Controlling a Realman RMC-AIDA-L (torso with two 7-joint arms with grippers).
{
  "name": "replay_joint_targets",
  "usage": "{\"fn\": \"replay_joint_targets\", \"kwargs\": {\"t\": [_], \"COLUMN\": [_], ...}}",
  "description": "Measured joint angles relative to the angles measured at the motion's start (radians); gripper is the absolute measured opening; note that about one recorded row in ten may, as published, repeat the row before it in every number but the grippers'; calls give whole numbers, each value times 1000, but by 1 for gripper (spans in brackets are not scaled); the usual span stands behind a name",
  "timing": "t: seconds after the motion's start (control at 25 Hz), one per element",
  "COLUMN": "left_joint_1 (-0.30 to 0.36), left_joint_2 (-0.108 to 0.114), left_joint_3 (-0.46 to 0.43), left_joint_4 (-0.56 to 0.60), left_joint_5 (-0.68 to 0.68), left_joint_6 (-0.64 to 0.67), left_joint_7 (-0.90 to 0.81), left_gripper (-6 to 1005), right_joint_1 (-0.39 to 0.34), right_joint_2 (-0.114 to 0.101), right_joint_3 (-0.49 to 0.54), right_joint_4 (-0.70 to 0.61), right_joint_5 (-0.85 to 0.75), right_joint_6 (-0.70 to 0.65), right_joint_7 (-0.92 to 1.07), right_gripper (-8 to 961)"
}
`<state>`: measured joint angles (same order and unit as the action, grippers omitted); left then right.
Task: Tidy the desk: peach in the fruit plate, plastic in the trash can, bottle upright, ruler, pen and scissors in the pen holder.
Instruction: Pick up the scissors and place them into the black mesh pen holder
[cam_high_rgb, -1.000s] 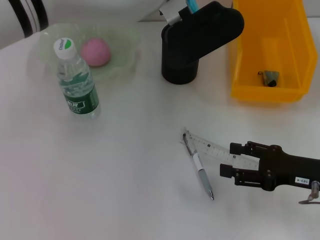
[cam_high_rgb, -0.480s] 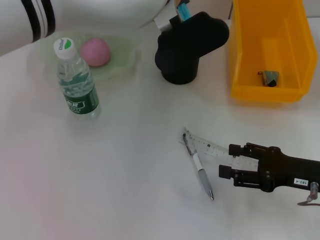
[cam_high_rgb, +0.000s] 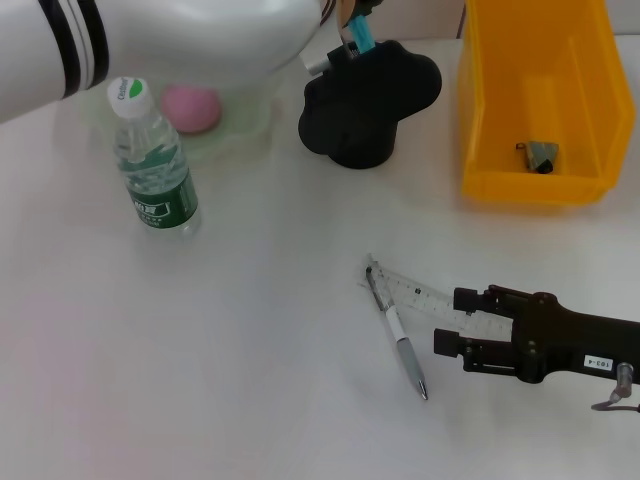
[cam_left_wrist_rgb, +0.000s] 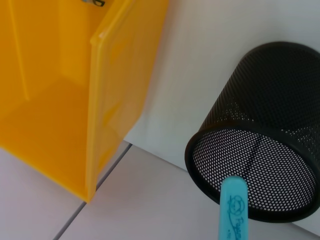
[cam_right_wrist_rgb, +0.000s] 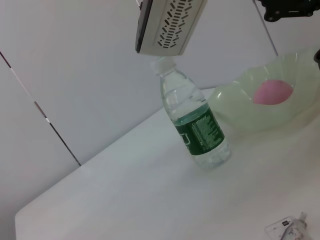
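1. The left arm (cam_high_rgb: 150, 40) stretches across the upper left of the head view, its black gripper (cam_high_rgb: 370, 95) low over the black mesh pen holder (cam_high_rgb: 360, 150) at upper centre.
2. A turquoise piece, probably the scissors (cam_high_rgb: 358, 30), points down out of that gripper; in the left wrist view the same turquoise piece (cam_left_wrist_rgb: 234, 210) sits at the lower right, just at the holder's open rim (cam_left_wrist_rgb: 250, 165). The fingers are pressed on it.
3. The right gripper (cam_high_rgb: 450, 320) lies low at the lower right of the head view, its two fingers spread apart, one on each side of the near end of the clear ruler (cam_high_rgb: 420, 292).
4. The ruler lies flat at centre right, and the pen (cam_high_rgb: 398, 334) lies slantwise beside it, their far ends touching or almost touching.
5. The bottle (cam_high_rgb: 152, 160) stands upright at the left, white cap on top and green label near its base; the right wrist view shows it (cam_right_wrist_rgb: 195, 120) upright too.
6. The pink peach (cam_high_rgb: 190, 107) sits in the pale green plate (cam_high_rgb: 255, 110) just behind the bottle, partly hidden by the arm.
7. The yellow bin (cam_high_rgb: 535, 100) fills the upper right, with a small dark scrap (cam_high_rgb: 540, 155) lying inside it.
8. Everything rests on a white table (cam_high_rgb: 250, 330).
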<state>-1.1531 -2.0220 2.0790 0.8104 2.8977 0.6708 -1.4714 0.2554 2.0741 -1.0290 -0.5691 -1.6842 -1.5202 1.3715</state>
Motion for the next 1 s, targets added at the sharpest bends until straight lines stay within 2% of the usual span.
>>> {"fn": "replay_joint_targets", "kwargs": {"t": [1.0], "left_joint_1": [13], "left_joint_2": [0], "left_joint_3": [8], "left_joint_4": [-15], "left_joint_5": [-2], "left_joint_6": [-53], "left_joint_7": [-6], "left_gripper": [328], "right_joint_1": [-1], "right_joint_2": [0], "right_joint_3": [0], "right_joint_4": [-7], "right_joint_5": [-12], "right_joint_6": [-3], "right_joint_7": [14], "right_gripper": [826]}}
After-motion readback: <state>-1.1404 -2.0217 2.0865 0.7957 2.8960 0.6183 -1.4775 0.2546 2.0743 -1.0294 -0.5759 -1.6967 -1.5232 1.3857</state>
